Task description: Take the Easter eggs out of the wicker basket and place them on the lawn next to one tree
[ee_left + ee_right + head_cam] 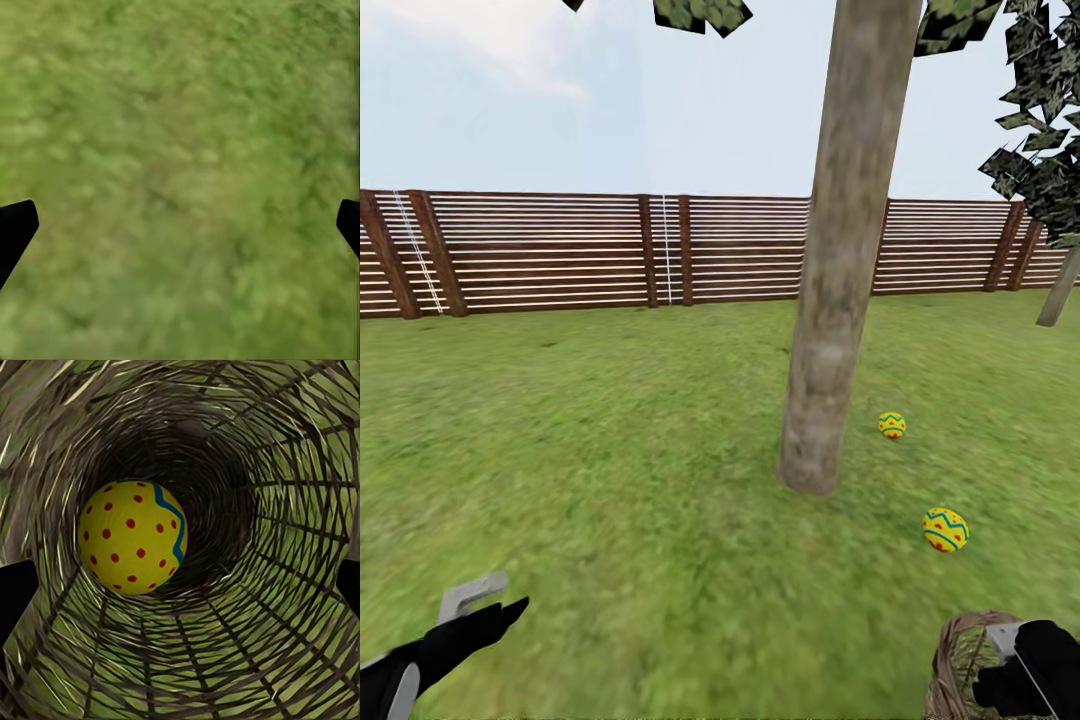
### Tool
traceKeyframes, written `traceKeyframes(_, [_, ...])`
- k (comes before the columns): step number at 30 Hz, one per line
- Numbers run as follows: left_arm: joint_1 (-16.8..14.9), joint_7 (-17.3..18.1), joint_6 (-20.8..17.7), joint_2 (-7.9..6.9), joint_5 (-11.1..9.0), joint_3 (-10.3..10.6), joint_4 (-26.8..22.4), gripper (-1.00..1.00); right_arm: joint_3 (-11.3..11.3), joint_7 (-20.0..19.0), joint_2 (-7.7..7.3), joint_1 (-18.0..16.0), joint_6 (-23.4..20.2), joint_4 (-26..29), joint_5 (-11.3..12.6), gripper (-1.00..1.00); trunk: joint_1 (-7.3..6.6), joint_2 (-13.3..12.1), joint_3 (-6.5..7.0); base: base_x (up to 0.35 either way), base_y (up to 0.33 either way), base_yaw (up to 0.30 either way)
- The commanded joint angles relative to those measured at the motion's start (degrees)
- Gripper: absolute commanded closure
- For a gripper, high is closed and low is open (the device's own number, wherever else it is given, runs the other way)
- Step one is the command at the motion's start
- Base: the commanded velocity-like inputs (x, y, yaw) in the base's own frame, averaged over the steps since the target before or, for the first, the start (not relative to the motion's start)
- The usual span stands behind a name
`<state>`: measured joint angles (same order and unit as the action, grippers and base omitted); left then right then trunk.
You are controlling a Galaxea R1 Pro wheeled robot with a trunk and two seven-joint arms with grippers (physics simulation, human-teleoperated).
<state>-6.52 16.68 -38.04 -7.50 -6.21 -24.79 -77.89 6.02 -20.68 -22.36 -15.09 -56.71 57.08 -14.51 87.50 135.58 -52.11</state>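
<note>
A thick grey-brown tree (840, 300) rises from the lawn (610, 450) ahead. Two Easter eggs lie on the grass to its right, one (892, 425) close to the trunk's base and one (945, 529) nearer to me. The wicker basket (958, 650) sits at the lower right, and my right gripper (1010, 670) reaches into it. In the right wrist view a third yellow egg (133, 536) rests deep inside the basket (255, 645), ahead of the open right gripper (180, 581). My left gripper (490, 603) hangs open over bare grass (180, 150) at the lower left, holding nothing.
A brown slatted fence (560, 250) closes off the garden behind the tree. A second, thinner trunk (1057, 290) stands at the far right edge. Wide grass stretches left of the tree.
</note>
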Motion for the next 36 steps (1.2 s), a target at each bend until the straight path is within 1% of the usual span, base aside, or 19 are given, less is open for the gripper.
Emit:
traceKeyframes(1, [-0.11, -0.06, 0.01, 0.02, -1.66, -0.08, -0.17, -1.00, 0.08, -0.56, 0.02, -0.03, -0.16, 0.06, -0.61, -1.00, 0.21, 0.44, -0.24, 0.000, 0.000, 0.000])
traceKeyframes(2, [-0.16, -0.15, 0.32, 0.04, -3.08, -0.06, -0.11, -1.00, 0.10, -0.54, 0.02, -0.03, -0.16, 0.06, -0.61, -1.00, 0.43, 0.84, -0.42, 0.000, 0.000, 0.000])
traceKeyframes(3, [-0.25, -0.34, 0.54, 0.23, -5.11, 0.03, -0.05, -1.00, 0.12, -0.56, 0.03, -0.03, -0.16, 0.05, -0.61, -1.00, 0.65, 1.24, -0.60, 0.000, 0.000, 0.000])
traceKeyframes(4, [-0.28, -0.45, 0.63, 0.30, -6.03, 0.12, -0.07, -1.00, 0.12, -0.57, 0.03, -0.03, -0.16, 0.05, -0.61, -1.00, 0.87, 1.64, -0.78, 0.000, 0.000, 0.000])
traceKeyframes(7, [-0.32, -0.62, 0.74, 0.39, -7.18, 0.23, -0.04, -1.00, 0.08, -0.57, 0.03, -0.03, -0.16, 0.05, -0.61, -1.00, 1.53, 2.85, -1.32, 0.000, 0.000, 0.000])
traceKeyframes(15, [-0.34, -0.68, 0.78, 0.78, -7.33, 0.64, 0.10, -1.00, 0.30, -0.59, -0.04, -0.03, -0.16, 0.22, -0.53, -1.00, 3.29, 6.06, -2.76, 0.013, 0.000, 0.000])
traceKeyframes(19, [-0.34, -0.68, 0.78, 0.76, -7.40, 0.65, 0.81, -1.00, 0.19, -0.59, -0.05, -0.03, -0.16, 0.23, -0.60, -1.00, 4.17, 7.66, -3.48, 0.254, 0.000, 0.000])
traceKeyframes(29, [-0.34, -0.62, 0.87, 0.92, -7.92, 0.54, 1.66, -1.00, 0.20, -0.59, -0.05, -0.03, -0.16, 0.23, -0.57, -1.00, 4.43, 7.79, -5.69, 0.031, 0.000, 0.000])
traceKeyframes(32, [-0.34, -0.60, 1.07, 1.68, -7.72, 0.61, 1.95, -1.00, 0.14, -0.59, 0.00, -0.03, -0.16, 0.23, -0.61, -1.00, 4.50, 7.83, -6.36, 0.000, 0.000, 0.000])
traceKeyframes(36, [-0.34, -0.60, 1.14, 1.79, -7.62, 0.62, 2.10, -1.00, 0.14, -0.59, 0.00, -0.03, -0.16, 0.23, -0.53, -1.00, 4.61, 7.89, -7.24, 0.000, 0.000, 0.000])
